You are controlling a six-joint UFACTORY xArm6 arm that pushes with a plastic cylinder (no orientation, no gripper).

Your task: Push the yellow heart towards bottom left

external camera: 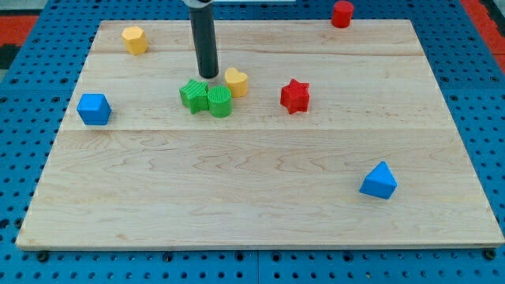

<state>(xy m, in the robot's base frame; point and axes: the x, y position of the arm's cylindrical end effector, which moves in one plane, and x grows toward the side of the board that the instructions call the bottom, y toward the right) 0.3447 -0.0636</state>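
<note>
My tip (pixel 208 76) is seen on the table (pixel 252 197), in the upper middle part, a little left of centre. There is no gripper on this arm, so nothing can be said to be held or let go; only a straight dark rod (pixel 204 39) is seen, coming down from the table's top edge.

One yellow heart (pixel 236 82) is found just to the right of my tip, very near it. Whether the two touch cannot be told. Just below my tip, two green blocks are seen side by side and touching: a green star-like block (pixel 192 95) on the left and a green rounded block (pixel 220 101) on the right. The yellow heart sits just beside the upper right of the green rounded block.

One red star (pixel 295 95) is placed further right, apart from the heart. One red rounded block (pixel 342 13) is seen at the table's top edge, near the top right corner.

A second yellow block (pixel 135 39) is seen near the top left corner. Two blue blocks are counted: a blue cube (pixel 94 108) near the left edge and a blue triangle-like block (pixel 379 181) towards the bottom right corner.
</note>
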